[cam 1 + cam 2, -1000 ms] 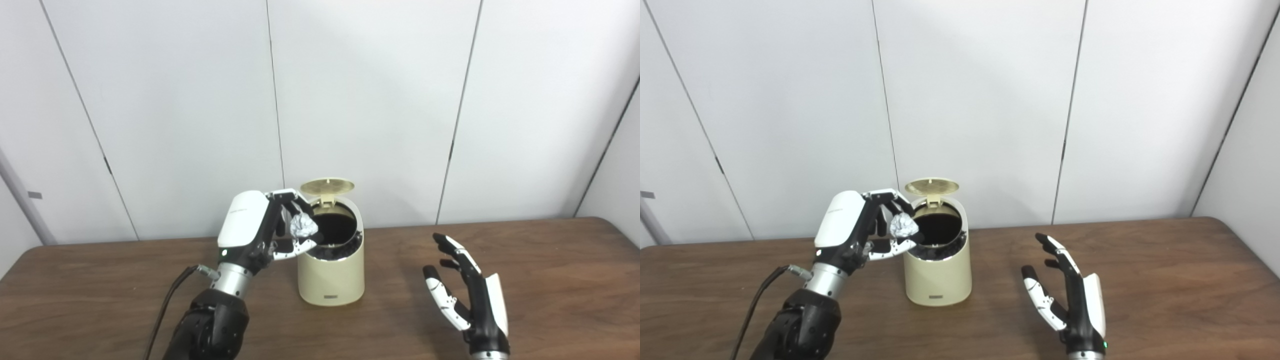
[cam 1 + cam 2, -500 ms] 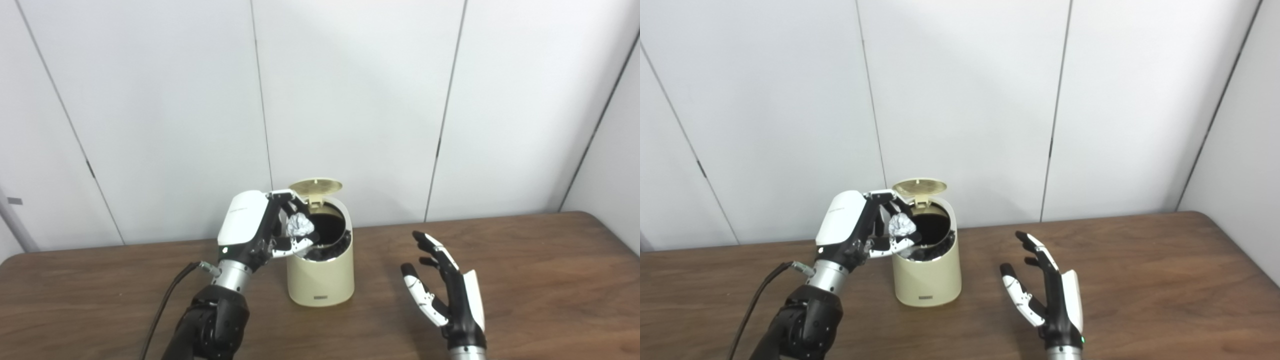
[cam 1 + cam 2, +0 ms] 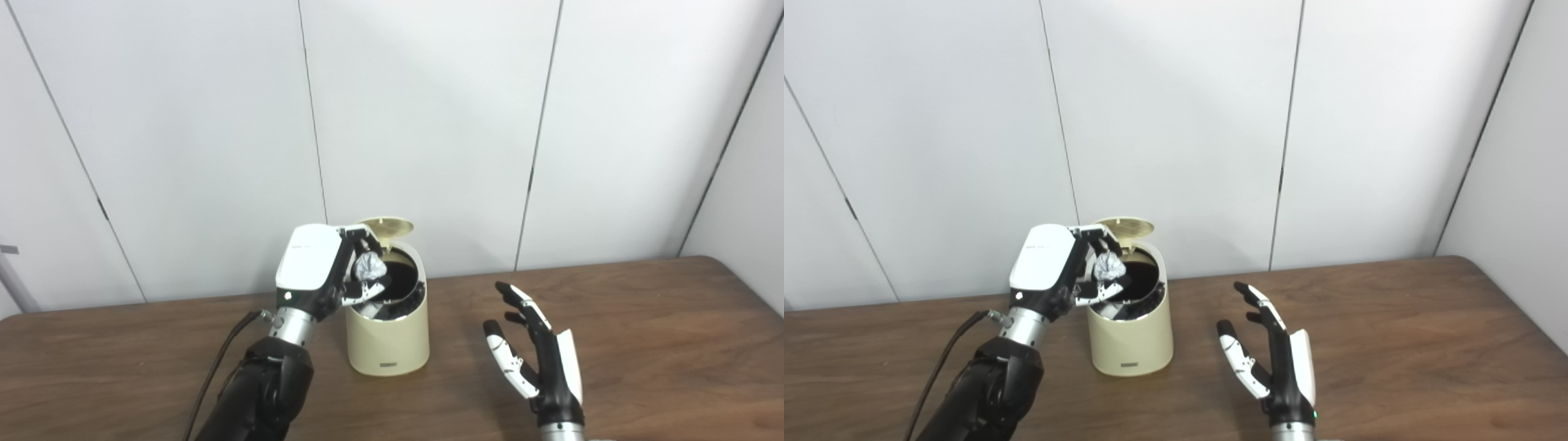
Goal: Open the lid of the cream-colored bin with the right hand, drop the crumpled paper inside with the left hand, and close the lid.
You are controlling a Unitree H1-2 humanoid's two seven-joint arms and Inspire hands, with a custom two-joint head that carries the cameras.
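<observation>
At left, the left hand (image 3: 318, 272) curls its fingers (image 3: 362, 295) and thumb around a ball of crumpled paper (image 3: 369, 267), held just above the near-left rim of the cream-colored bin (image 3: 387, 340). Beyond the fingertips, the bin's lid (image 3: 387, 226) stands tipped up over its dark mouth. Well to the right, the right hand (image 3: 1274, 361) is empty above the wooden table (image 3: 661, 343), fingers spread and pointing upward, touching nothing.
</observation>
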